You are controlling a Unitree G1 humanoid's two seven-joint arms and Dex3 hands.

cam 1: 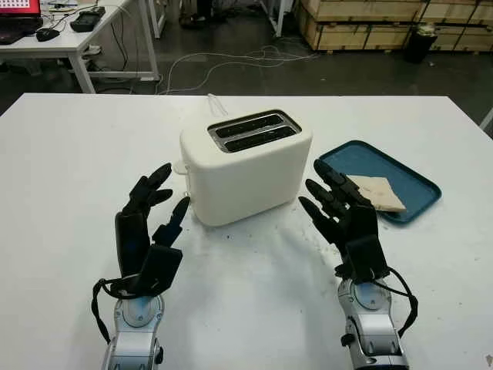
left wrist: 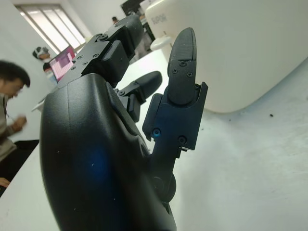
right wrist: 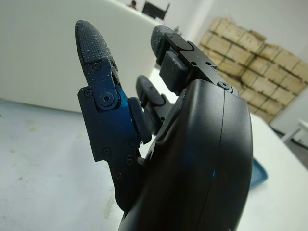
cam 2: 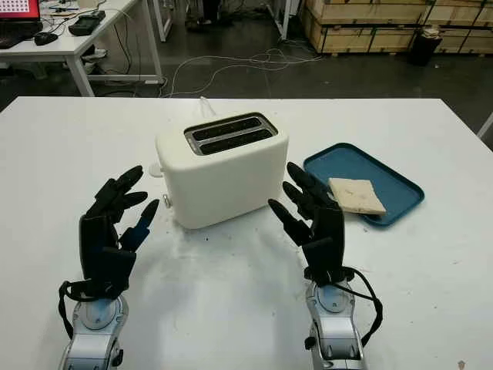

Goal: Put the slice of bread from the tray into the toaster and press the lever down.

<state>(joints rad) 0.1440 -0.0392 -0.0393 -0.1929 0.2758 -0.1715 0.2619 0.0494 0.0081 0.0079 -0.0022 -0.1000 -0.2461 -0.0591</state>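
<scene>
Both hands open, holding nothing. Left hand (cam 1: 148, 223) sits left of the toaster (cam 1: 245, 166), right hand (cam 1: 343, 216) between toaster and tray (cam 1: 347, 158). Bread slice (cam 1: 375, 192) lies flat in the blue tray, right of the toaster on the white counter (cam 1: 69, 169). Both toaster slots empty.

Beyond the white worktop (cam 1: 69, 154), grey floor carries loose white cables (cam 1: 231, 62). A white desk (cam 1: 73, 42) stands at the far left, bearing a laptop with a red screen (cam 1: 19, 9), a mouse (cam 1: 47, 34) and a black device (cam 1: 87, 19). Wooden crates (cam 1: 385, 23) line the far right beside a dark bin (cam 1: 420, 42). In the left wrist view, a seated person (left wrist: 9, 110) is near a monitor (left wrist: 60, 62).
</scene>
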